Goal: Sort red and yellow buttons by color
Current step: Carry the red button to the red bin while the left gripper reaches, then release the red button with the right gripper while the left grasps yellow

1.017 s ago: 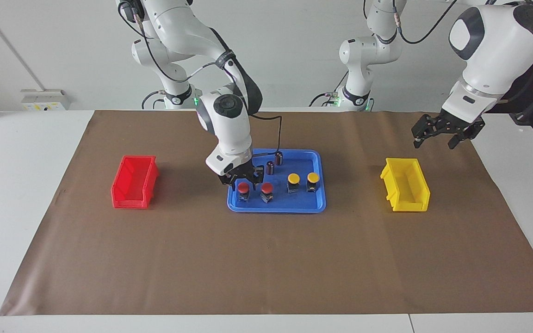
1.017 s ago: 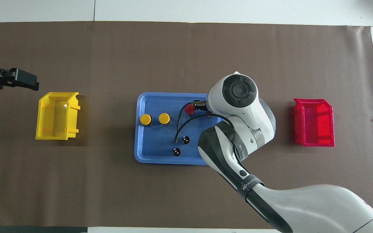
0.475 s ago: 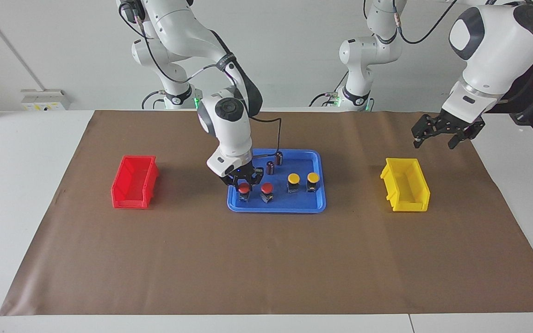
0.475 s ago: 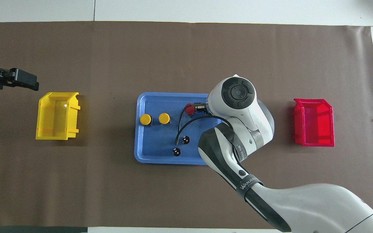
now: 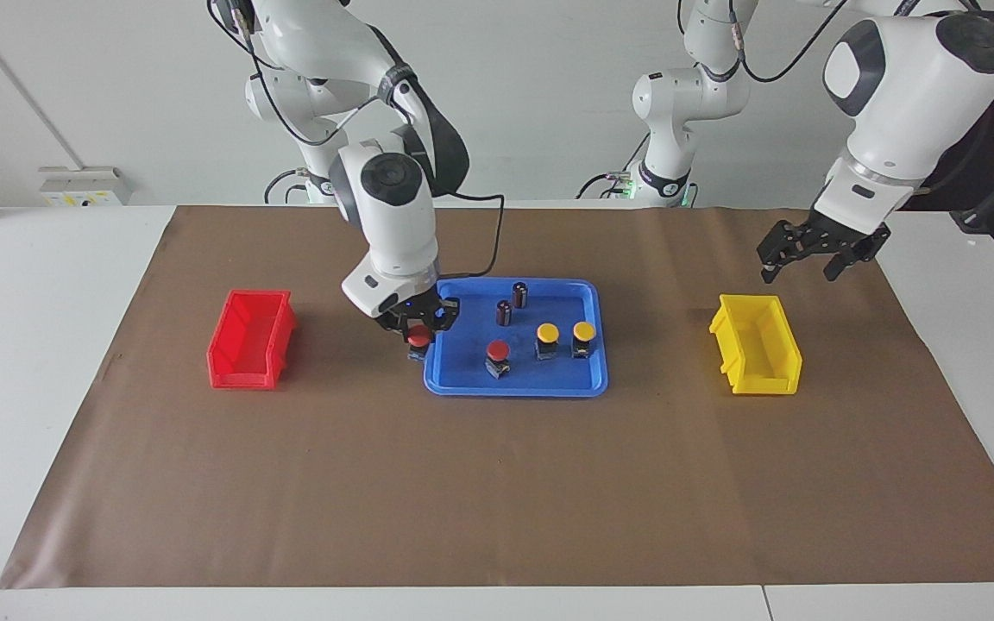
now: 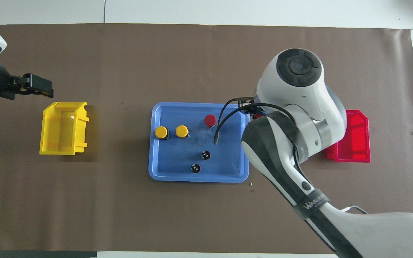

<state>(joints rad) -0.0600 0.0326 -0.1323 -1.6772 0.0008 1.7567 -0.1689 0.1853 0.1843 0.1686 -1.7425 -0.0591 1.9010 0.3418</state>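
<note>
Carrying is the step in hand: the right pincer (image 5: 417, 332) is clamped on one red button (image 5: 418, 339), lifted over the edge of the blue tray (image 5: 516, 385) at the right arm's end. To do it well, I would keep the button upright and the grip firm, travel level until it is squarely over the red bin (image 5: 251, 338), then lower inside the walls before letting go, so it neither bounces out nor clips the rim.

The other red button (image 5: 498, 349) stands in the tray beside the two yellow buttons (image 5: 565, 333); two dark cylinders (image 5: 512, 303) stand nearer the robots. The left pincer (image 5: 802, 255) waits with fingers spread wide, high up near the yellow bin (image 5: 757, 355), which holds nothing.

Brown paper (image 5: 497, 483) covers the white tabletop (image 5: 31, 345), flat with faint creases. A pale wall rises where the robots stand.
</note>
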